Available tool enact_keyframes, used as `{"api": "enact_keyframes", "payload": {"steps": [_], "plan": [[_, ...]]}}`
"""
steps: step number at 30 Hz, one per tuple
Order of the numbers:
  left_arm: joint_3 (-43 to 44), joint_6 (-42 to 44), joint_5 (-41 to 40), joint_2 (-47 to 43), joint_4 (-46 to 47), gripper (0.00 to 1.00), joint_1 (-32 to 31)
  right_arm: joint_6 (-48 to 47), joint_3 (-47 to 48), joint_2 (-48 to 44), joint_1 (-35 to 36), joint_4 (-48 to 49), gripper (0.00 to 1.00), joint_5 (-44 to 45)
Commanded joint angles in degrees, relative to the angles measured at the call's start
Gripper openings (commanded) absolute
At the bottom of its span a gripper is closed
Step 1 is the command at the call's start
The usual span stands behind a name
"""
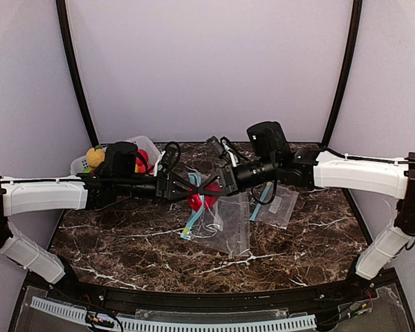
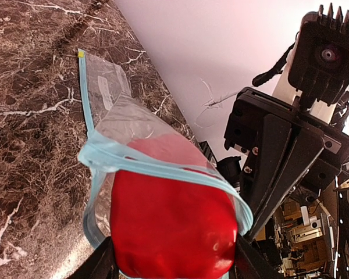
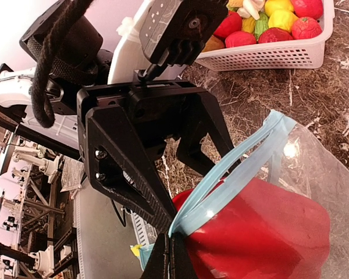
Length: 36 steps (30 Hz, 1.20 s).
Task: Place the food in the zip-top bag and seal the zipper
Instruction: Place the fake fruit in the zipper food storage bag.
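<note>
Red pepper sits partway inside the open mouth of the bag, which is lifted off the desk between the two arms. Left end effector is clamped on the pepper from both sides. Right end effector is pinched tight on the bag's blue zipper rim. More food fills the basket at the desk's far left.

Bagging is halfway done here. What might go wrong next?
The blue zipper rim is stretched over the red food held by the left end effector; it may snag or slip out of the right end effector. The food is only partly inside the zip-top bag, so releasing now could let it fall out.
</note>
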Motion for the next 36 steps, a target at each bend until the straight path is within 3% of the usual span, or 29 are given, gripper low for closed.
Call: {"api": "enact_keyframes", "payload": {"steps": [1,7,16,19,23,28,36], "plan": [[2.7,1.8,8.0,0.7,6.1,0.49,-2.9,0.7,-1.7,-0.6,-1.1,3.7,0.00,0.4],[3.5,3.5,4.6,1.5,5.0,0.49,-4.4,0.2,-2.4,-0.8,-1.1,6.0,0.00,-2.0],[4.4,4.4,-9.9,1.0,1.4,0.49,-5.2,0.1,-3.9,-1.6,-1.1,6.5,0.00,-1.8],[5.0,5.0,-18.4,0.3,-5.2,0.49,-5.2,0.2,-4.2,-1.9,-1.0,6.5,0.00,-1.5],[5.8,5.3,-23.6,0.3,-11.2,0.50,-5.2,0.0,-4.7,-2.2,-1.0,6.5,0.00,-0.8],[5.2,4.9,-22.7,-0.1,-11.2,0.56,-5.4,0.2,-5.2,-2.0,-1.0,6.6,0.00,0.2],[1.7,3.6,-20.9,-4.8,-11.0,0.79,-5.4,2.7,-7.1,-2.5,-1.1,8.4,0.00,3.6]]}}
